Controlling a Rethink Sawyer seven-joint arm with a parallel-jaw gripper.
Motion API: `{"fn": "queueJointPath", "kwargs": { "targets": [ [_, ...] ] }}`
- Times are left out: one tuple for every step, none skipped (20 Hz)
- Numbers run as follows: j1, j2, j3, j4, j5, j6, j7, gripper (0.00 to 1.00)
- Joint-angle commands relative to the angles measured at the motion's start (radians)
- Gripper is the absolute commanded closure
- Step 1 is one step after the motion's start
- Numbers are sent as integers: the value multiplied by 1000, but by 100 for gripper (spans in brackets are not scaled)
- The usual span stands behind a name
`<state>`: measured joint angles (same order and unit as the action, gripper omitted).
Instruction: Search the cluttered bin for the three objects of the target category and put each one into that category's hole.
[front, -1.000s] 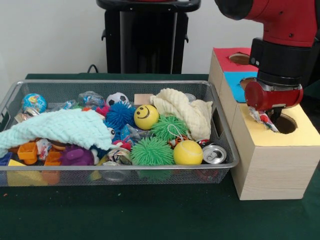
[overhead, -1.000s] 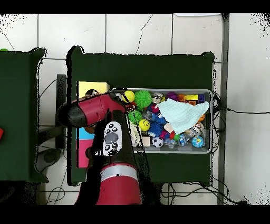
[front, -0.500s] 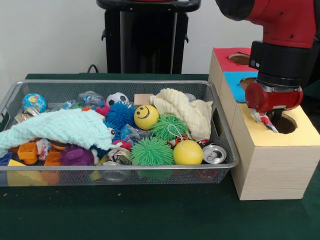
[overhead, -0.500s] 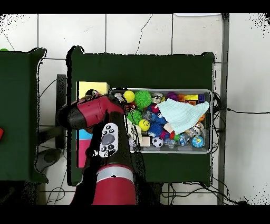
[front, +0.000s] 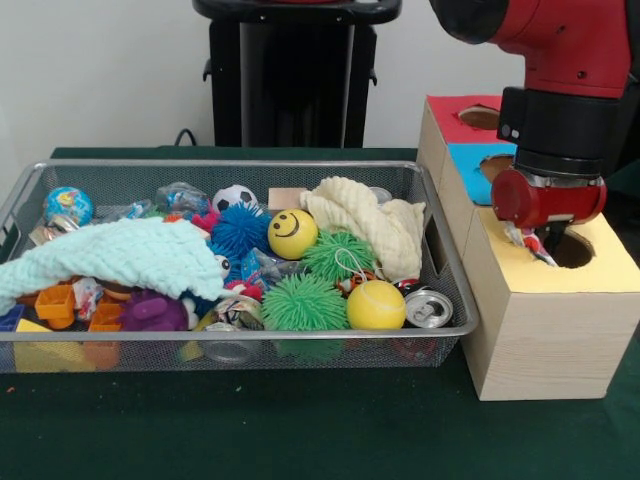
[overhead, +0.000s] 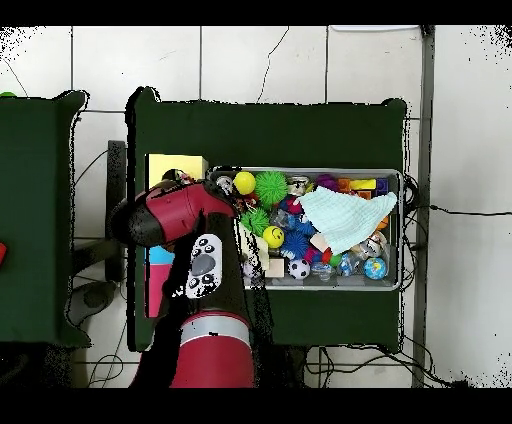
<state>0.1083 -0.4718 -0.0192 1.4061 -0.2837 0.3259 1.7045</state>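
Observation:
My gripper (front: 531, 240) hangs under the red wrist, just above the yellow top (front: 605, 268) of the nearest wooden box. It is shut on a small white piece of plastic wrapping with red and blue patches (front: 522, 237), held at the left edge of the round hole (front: 572, 249). The wire mesh bin (front: 232, 335) lies to the left, full of toys. I cannot pick out any other printed piece in the clutter. In the overhead view my arm (overhead: 190, 215) covers the gripper and the hole; the bin (overhead: 401, 230) and a strip of the yellow top (overhead: 176, 165) show.
In the bin lie a mint-green towel (front: 110, 255), a cream towel (front: 365, 222), a smiley ball (front: 292, 233), green spiky balls (front: 305, 303), a tennis ball (front: 376, 305) and a can (front: 430, 308). Blue-topped (front: 476, 160) and red-topped (front: 452, 118) boxes stand behind the yellow one.
My gripper has shifted slightly toward the yellow box's hole, still holding the printed piece. Nothing in the bin has moved.

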Motion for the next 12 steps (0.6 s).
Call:
{"fn": "queueJointPath", "kwargs": {
  "targets": [
    [-16,127,-15,110,-57,-61,126,100],
    [-14,129,-17,109,-58,-63,123,100],
    [-10,129,-21,111,-57,-68,128,100],
    [-10,129,-22,112,-56,-71,127,100],
    [-9,129,-22,112,-59,-72,123,100],
    [-12,128,-18,112,-64,-69,110,100],
    [-16,127,-12,111,-63,-38,92,100],
    [-19,126,-10,113,-58,-28,92,100],
    [-18,126,-14,117,-54,-39,105,100],
    [-20,126,-12,119,-51,-39,107,100],
    [-22,127,-11,119,-42,-35,115,100],
    [-22,128,-12,121,-37,-37,123,100]
  ]
}}
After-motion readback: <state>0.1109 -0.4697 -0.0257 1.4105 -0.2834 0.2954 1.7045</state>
